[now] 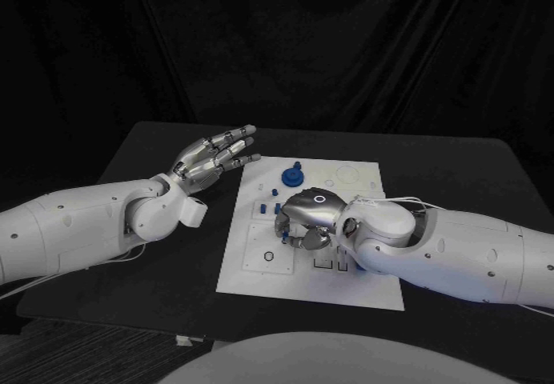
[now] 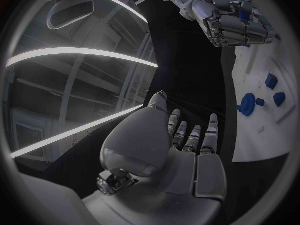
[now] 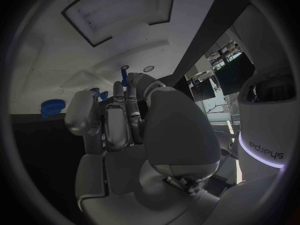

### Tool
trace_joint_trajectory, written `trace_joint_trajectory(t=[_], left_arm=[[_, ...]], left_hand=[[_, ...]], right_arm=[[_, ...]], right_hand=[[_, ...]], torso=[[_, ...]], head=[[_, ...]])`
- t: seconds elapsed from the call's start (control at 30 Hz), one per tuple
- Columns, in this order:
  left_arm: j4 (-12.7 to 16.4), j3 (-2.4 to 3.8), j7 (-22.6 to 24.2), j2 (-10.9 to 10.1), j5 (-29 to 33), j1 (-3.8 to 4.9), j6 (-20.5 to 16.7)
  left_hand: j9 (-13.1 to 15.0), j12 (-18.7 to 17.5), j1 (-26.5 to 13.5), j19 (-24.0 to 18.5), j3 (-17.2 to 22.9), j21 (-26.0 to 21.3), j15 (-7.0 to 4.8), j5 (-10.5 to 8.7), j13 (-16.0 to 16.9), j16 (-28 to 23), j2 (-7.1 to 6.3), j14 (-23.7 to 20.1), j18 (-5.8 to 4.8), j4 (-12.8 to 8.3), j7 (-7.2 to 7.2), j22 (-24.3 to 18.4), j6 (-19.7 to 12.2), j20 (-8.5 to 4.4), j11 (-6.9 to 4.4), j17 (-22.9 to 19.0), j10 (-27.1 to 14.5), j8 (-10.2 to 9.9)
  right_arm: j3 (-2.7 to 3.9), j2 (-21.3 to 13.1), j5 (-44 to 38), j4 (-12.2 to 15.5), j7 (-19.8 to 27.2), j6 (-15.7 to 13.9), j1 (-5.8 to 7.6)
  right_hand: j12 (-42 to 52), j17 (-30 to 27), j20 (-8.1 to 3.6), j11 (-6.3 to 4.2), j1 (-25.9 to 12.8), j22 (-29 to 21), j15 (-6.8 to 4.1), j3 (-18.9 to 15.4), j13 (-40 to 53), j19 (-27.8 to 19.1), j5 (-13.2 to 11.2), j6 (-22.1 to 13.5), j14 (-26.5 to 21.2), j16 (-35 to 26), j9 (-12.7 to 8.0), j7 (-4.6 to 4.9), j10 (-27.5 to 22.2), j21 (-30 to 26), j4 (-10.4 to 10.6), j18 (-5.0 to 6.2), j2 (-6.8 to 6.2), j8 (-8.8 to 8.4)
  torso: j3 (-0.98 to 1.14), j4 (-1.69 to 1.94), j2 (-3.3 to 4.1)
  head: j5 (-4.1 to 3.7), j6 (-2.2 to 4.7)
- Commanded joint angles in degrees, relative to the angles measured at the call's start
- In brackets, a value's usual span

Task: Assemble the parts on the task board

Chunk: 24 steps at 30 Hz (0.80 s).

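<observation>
Fingers of our right hand curl down over the board, grasp unclear. Left hand hovers spread, empty, at ten o'clock; next we seat a part precisely.

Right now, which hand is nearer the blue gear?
Right. The right hand is over the board just below the gear; the left hand hovers off the board's left edge, open.

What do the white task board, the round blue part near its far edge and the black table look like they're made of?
White task board: flat, matte, with printed outlines; likely plastic or coated sheet. Round blue part: uniform solid colour, moulded-looking shape, probably plastic. Black table: dull, no reflections; material uncertain, perhaps a matte laminate or a cloth cover.
</observation>
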Motion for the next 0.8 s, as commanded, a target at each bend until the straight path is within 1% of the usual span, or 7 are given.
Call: trace_joint_trajectory(t=[0.03,0.17,0.47,0.8], left_arm=[[0.0,0.06,0.6,0.1,0.4,-0.09,0.9],[-0.1,0.06,0.3,0.2,0.4,-0.14,1.1],[-0.3,0.06,0.0,0.3,0.4,-0.24,1.4],[-0.5,0.06,-0.2,0.3,0.4,-0.41,1.6]], left_hand=[[-0.1,0.7,0.7,0.1,0.2,-0.7,0.41,1.05,0.0,-0.4,0.41,0.1,-1.51,-0.9,-0.07,-0.1,-0.9,0.04,0.31,0.0,-0.3,-0.2],[-0.2,0.6,0.7,0.2,0.2,-0.6,0.55,1.03,0.0,-0.3,0.45,0.2,-1.46,-0.9,-0.14,0.0,-1.1,0.09,0.42,0.0,-0.4,-0.3],[-0.2,0.5,0.7,0.3,0.2,-0.6,0.66,1.02,0.0,-0.3,0.48,0.3,-1.43,-0.9,-0.21,0.0,-1.3,0.14,0.5,0.1,-0.4,-0.3],[-0.2,0.4,0.7,0.3,0.2,-0.6,0.75,1.0,0.0,-0.3,0.51,0.3,-1.4,-0.9,-0.25,0.1,-1.4,0.19,0.57,0.1,-0.5,-0.4]], right_arm=[[0.04,0.0,-0.4,0.3,-1.0,0.6,-0.23],[0.04,-0.1,-0.4,0.4,-1.0,0.4,-0.39],[0.04,0.0,-0.4,0.3,-1.0,0.7,-0.55],[0.04,0.1,-0.4,-0.1,-1.3,1.4,-0.94]], right_hand=[[0.3,-0.1,0.07,-0.93,1.6,8.1,-0.05,2.1,1.0,-0.4,-0.4,0.1,1.0,-0.5,-0.5,0.42,3.4,-0.4,-0.6,-1.12,0.85,-0.67],[0.3,-0.1,0.07,-0.93,1.6,8.1,-0.05,2.1,1.0,-0.4,-0.4,0.1,1.0,-0.5,-0.5,0.44,3.4,-0.3,-0.6,-1.12,0.84,-0.74],[0.4,-0.1,0.07,-0.94,1.6,8.1,-0.05,2.1,1.0,-0.4,-0.3,0.1,1.0,-0.5,-0.6,0.44,3.5,-0.4,-0.6,-1.12,0.83,-0.79],[0.4,-0.2,0.07,-0.95,1.6,8.1,-0.06,2.1,1.1,-0.4,-0.3,0.1,1.0,-0.5,-0.6,0.44,3.5,-0.5,-0.6,-1.09,0.83,-0.86]], torso=[[0.02,-0.03,0.03],[0.02,-0.03,0.04],[0.03,-0.07,0.02],[0.02,0.01,0.05]], head=[[0.03,-0.01],[0.01,-0.01],[0.2,-0.01],[0.18,-0.01]])
